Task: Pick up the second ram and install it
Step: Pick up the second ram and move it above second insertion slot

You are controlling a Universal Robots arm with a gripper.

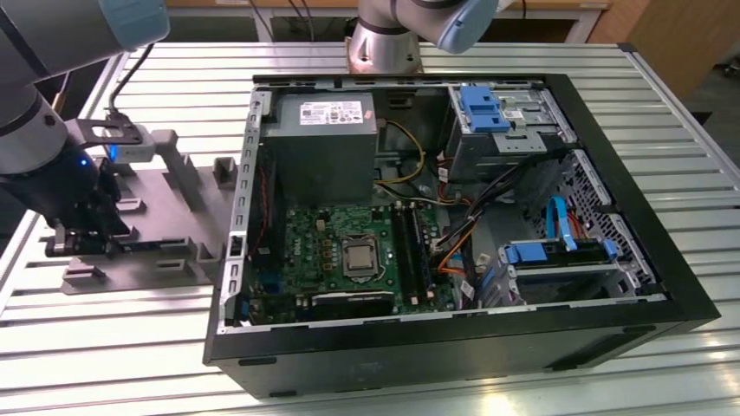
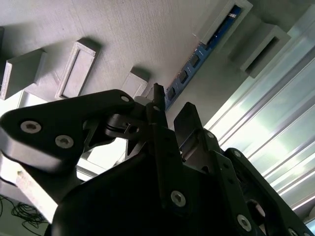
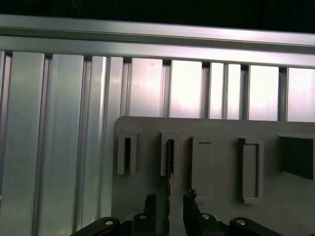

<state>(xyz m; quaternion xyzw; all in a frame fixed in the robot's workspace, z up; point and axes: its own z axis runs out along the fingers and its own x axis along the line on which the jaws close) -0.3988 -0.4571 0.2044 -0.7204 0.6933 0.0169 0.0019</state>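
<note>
My gripper (image 3: 170, 199) hangs low over the grey tray (image 3: 221, 130), its fingers parted by a narrow gap and gripping nothing. The memory stick (image 3: 170, 157) stands on edge in one of the tray's slots, which leaves its long sides free for a pinch. I am lined up so the stick runs straight into that gap. The open computer case (image 1: 647, 260) lies just beside the tray, on the exterior view's right, with its board facing up.
</note>
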